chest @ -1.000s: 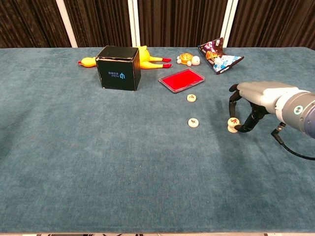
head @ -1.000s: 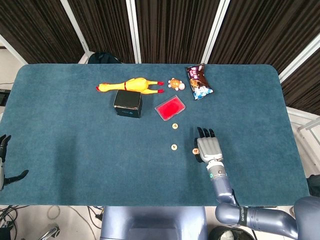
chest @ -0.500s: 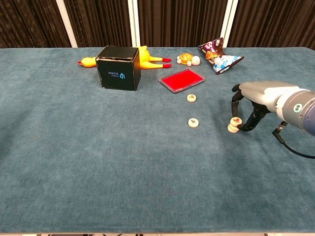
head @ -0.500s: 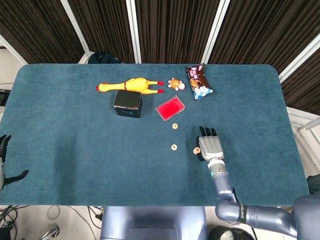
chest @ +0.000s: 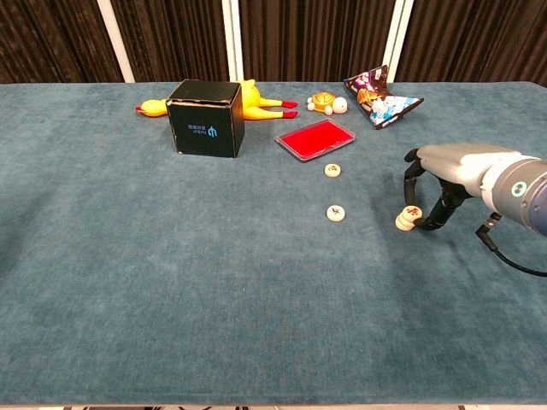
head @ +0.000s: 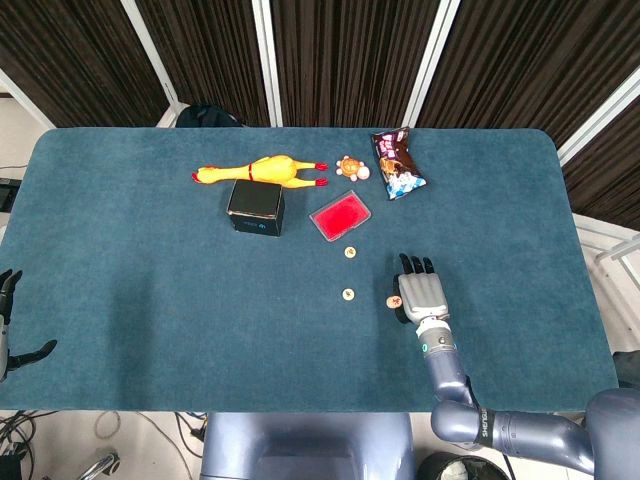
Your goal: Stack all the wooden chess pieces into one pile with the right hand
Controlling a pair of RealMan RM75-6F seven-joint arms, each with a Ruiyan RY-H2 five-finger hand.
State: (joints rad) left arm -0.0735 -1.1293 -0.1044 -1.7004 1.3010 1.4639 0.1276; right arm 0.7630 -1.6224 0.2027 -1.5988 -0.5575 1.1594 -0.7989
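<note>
Four round wooden chess pieces lie on the blue table. One piece point(head: 350, 252) point(chest: 333, 170) sits just in front of the red tray. A second piece point(head: 348, 294) point(chest: 336, 213) lies closer to me. The third, marked in red point(head: 394, 301) point(chest: 409, 217), is on top of a fourth, at the thumb and fingers of my right hand point(head: 421, 293) point(chest: 448, 172), right of the other two. My left hand point(head: 10, 322) hangs open above the table near its left edge, holding nothing.
A black box point(chest: 204, 117), a yellow rubber chicken point(head: 262, 170), a small turtle toy point(chest: 325, 103), a snack bag point(chest: 380, 96) and a flat red tray point(chest: 314, 139) stand across the far half of the table point(chest: 171, 290).
My right hand has shifted slightly to the right, and the red-marked piece has moved with it and slid to the right on the piece beneath it. The other pieces and the left hand have not moved.
</note>
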